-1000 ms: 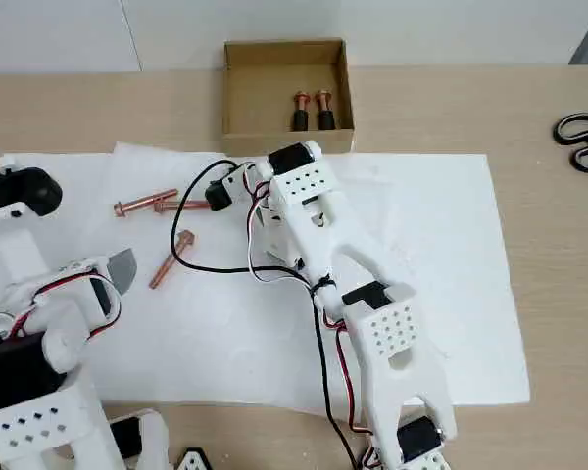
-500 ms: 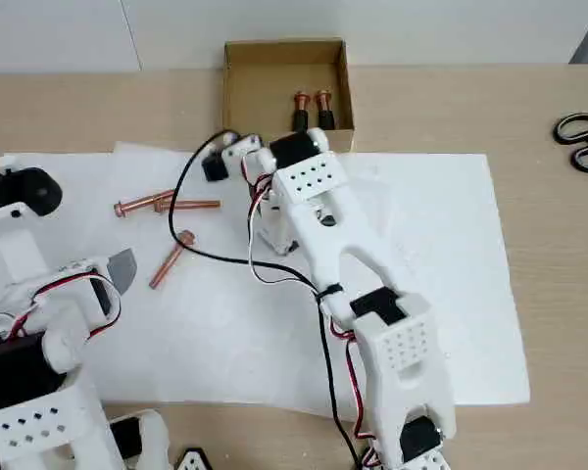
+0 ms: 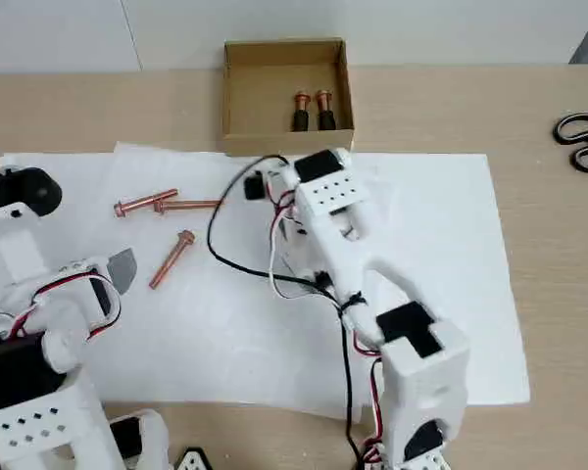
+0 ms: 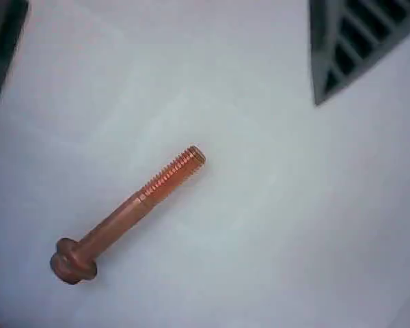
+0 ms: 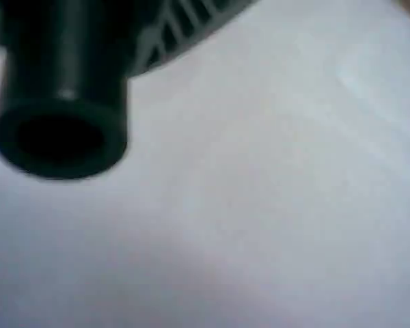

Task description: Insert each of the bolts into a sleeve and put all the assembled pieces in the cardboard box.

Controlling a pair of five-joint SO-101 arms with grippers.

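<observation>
We see the right claw (image 5: 116, 20) closed on a black sleeve (image 5: 61, 102), a smooth matte tube whose round open mouth faces us at the upper left of the right wrist view. A ribbed grey finger (image 5: 184, 27) presses along its side, and plain white paper lies below it.

The left claw (image 4: 157, 89) is spread wide and holds nothing. Its two dark slotted fingers (image 4: 355, 48) sit in the upper corners of the left wrist view. Between them, apart from both, the lone bolt (image 4: 126, 215) lies flat on the paper, copper-coloured, with a flanged head at lower left and a threaded tip toward the centre.

From above, the lone bolt (image 3: 171, 258) lies left of centre on the paper sheet (image 3: 451, 255), and two more bolts (image 3: 162, 205) lie above it, overlapping end to end. The cardboard box (image 3: 237, 98), square with low brown walls, sits at top centre on the wooden table (image 3: 470, 108). In its right half two assembled pieces (image 3: 313, 110) lie side by side, copper heads on black sleeves.

The right arm (image 3: 333, 196), white plastic with a perforated shell, reaches across the middle of the sheet just below the box, and looping black cables (image 3: 220, 250) trail from it onto the paper. The left arm (image 3: 39, 372) fills the lower left corner. Black-handled scissors (image 3: 580, 140) lie at the right edge
</observation>
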